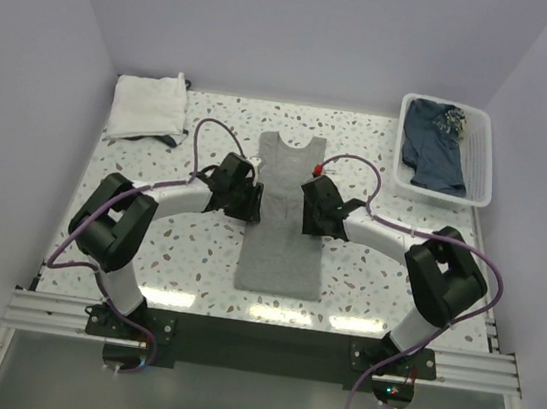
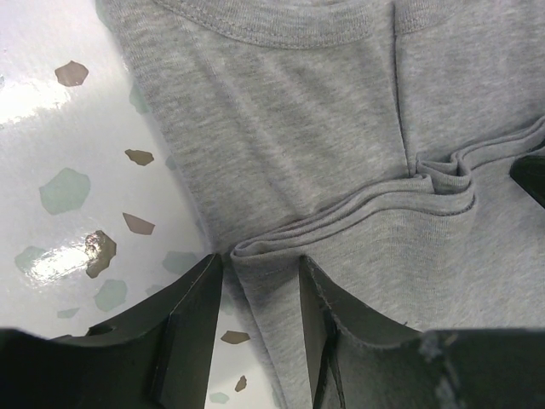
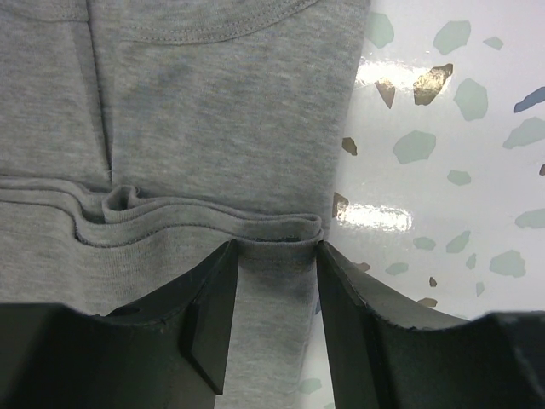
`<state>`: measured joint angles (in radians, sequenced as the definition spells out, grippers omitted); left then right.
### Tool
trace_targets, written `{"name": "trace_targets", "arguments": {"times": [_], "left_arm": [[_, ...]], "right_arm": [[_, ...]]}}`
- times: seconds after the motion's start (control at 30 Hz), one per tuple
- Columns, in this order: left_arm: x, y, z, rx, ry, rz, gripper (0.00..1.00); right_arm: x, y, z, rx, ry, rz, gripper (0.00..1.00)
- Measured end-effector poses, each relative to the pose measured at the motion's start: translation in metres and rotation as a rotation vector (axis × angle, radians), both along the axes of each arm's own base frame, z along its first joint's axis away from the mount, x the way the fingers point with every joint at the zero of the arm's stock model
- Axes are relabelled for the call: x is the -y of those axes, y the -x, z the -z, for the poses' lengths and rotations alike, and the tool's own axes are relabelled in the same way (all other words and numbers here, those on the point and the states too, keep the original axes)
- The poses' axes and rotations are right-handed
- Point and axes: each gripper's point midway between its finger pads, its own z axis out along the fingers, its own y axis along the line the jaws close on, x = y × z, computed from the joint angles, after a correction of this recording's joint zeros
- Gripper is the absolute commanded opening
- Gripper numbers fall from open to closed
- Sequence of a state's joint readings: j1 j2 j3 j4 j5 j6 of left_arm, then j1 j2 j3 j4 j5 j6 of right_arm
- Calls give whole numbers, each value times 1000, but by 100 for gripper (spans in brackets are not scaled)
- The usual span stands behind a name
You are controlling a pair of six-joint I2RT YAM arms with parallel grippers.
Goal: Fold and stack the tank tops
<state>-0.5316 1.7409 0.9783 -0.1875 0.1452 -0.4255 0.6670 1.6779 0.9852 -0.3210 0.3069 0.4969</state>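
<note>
Open around the grey tank top (image 2: pixel 281 128) hem: left fingers (image 2: pixel 192 332), right fingers (image 3: pixel 209 324); only overhead shows the basket (image 1: pixel 484 167).

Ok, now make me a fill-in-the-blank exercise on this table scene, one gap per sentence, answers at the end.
1. The tank top spread between the left hand and the right hand is ___ in colour.
2. The white basket stands at the far ___ corner of the table.
3. The garment in the basket is ___ in colour.
4. The folded white cloth lies at the far ___ corner.
Missing words: grey; right; blue; left.
</note>
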Motion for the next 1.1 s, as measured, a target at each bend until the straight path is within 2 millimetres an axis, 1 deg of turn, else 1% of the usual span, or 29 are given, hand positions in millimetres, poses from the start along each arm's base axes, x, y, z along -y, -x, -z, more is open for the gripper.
{"name": "trace_targets", "arguments": {"times": [0.43, 0.63, 0.8, 0.93, 0.97, 1.03, 1.07, 1.1], "left_arm": [[7, 5, 0, -1, 3, 23, 34], [7, 5, 0, -1, 3, 24, 22], [8, 5, -1, 0, 4, 24, 17], [8, 5, -1, 0, 7, 26, 14], [8, 5, -1, -1, 7, 27, 12], [9, 5, -1, -1, 10, 29, 9], [10, 6, -2, 0, 12, 31, 8], [11, 6, -2, 0, 13, 33, 5]], "right_arm": [[4, -1, 6, -4, 22, 10, 46], [4, -1, 6, -4, 22, 11, 46], [3, -1, 6, -4, 19, 14, 44], [3, -1, 6, -5, 17, 15, 38], [3, -1, 6, -4, 17, 15, 30], [3, -1, 6, -4, 16, 17, 25], [3, -1, 7, -5, 15, 18, 18], [2, -1, 7, -4, 15, 18, 16]]}}
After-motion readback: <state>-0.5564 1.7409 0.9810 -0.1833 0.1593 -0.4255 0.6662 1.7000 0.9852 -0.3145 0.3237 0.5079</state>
